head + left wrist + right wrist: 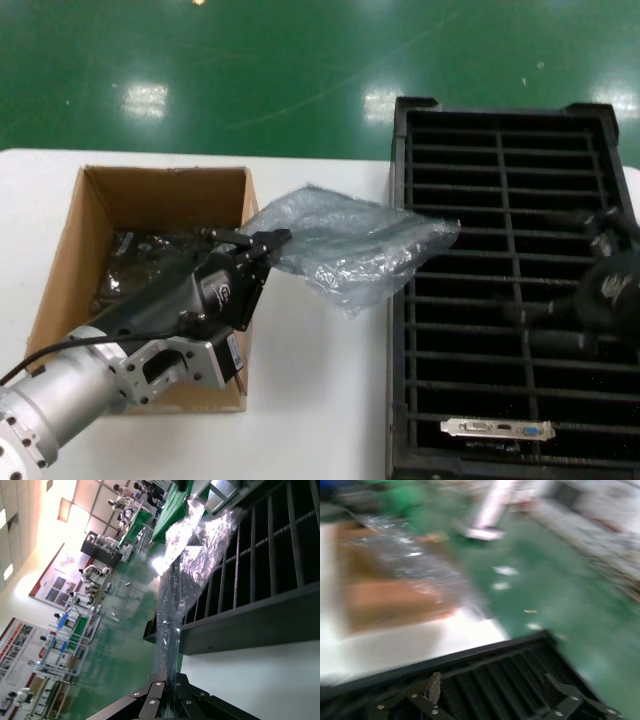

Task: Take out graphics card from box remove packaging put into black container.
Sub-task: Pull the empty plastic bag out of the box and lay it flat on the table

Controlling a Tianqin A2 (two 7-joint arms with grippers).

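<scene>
White surface (320, 400), matte, set over a glossy green workshop floor (250, 70); the left wrist view shows further benches and equipment in the hall beyond.

Item: box (100, 210), brown corrugated card, on the robot's left of the surface. Dark bagged contents lie inside, largely hidden by the arm.

Item: black container (400, 300), ribbed crate on the robot's right, just beside the bag's far end. One graphics card (497, 429) already sits in a near slot, bracket up, blue and white ports showing.

Item: packaging (345, 245), crinkled grey-silver bag, held up between box and crate, its far end reaching over the crate's rim. It is see-through and looks empty.

Item: left end effector (262, 240), at the box's crate-side wall, fingers closed narrow on the bag's near edge, as the left wrist view confirms (167, 700).

Item: right end effector (490, 692), over the crate's slots, fingers spread wide, holding nothing. In the head view it is a dark mass against the ribs.

Step in hand, as judged: carrying the emptied bag away, its card already out. Handling notes: keep the pinch on film alone. Thin film slips and tears; keep the bag clear of the ribs.
</scene>
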